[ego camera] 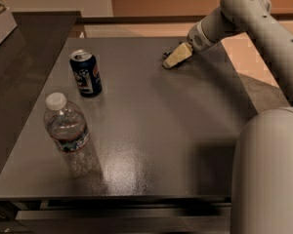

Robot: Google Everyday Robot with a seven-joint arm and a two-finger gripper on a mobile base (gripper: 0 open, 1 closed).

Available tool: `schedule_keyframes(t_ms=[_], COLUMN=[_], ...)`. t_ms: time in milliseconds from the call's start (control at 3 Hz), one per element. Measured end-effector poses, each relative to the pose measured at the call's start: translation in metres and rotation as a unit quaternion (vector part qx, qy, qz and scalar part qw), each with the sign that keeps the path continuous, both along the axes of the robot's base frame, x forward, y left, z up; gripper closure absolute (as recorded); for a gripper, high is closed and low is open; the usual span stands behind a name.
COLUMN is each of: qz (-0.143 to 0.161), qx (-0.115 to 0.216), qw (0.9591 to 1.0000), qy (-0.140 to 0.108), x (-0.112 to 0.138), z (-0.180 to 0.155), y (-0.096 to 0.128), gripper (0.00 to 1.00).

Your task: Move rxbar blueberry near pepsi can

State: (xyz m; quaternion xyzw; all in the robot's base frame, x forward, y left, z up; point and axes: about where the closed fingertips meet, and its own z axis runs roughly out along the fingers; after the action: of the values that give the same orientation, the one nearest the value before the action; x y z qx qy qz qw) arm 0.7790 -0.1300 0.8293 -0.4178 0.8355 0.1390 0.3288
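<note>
- The flat grey bench carried everything.
- The upright dark-blue pepsi can stood far-left.
- The cream-tipped gripper sat low, far-right; its grip could not be told.
- The small dark wrapped rxbar blueberry lay beneath it: probably light, slippery, bendable, best pinched across its width.

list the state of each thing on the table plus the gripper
pepsi can: upright, standing alone at the far left of the view
water bottle: upright, white cap on, nearer the camera than the can
rxbar blueberry: on the table at its far side, mostly hidden by the gripper; whether it is held cannot be told
gripper: lowered to the table at the rxbar, well apart from the can
</note>
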Motion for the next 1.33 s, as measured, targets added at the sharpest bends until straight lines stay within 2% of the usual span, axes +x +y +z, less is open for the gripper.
schedule_keyframes(t_ms=[1000, 1333], qz=[0.011, 0.02], qx=[0.023, 0.029], qw=[0.9997, 0.9994], qy=[-0.001, -0.003], x=[-0.009, -0.014], z=[0.0, 0.003], y=[0.002, 0.007], gripper=[0.87, 1.0])
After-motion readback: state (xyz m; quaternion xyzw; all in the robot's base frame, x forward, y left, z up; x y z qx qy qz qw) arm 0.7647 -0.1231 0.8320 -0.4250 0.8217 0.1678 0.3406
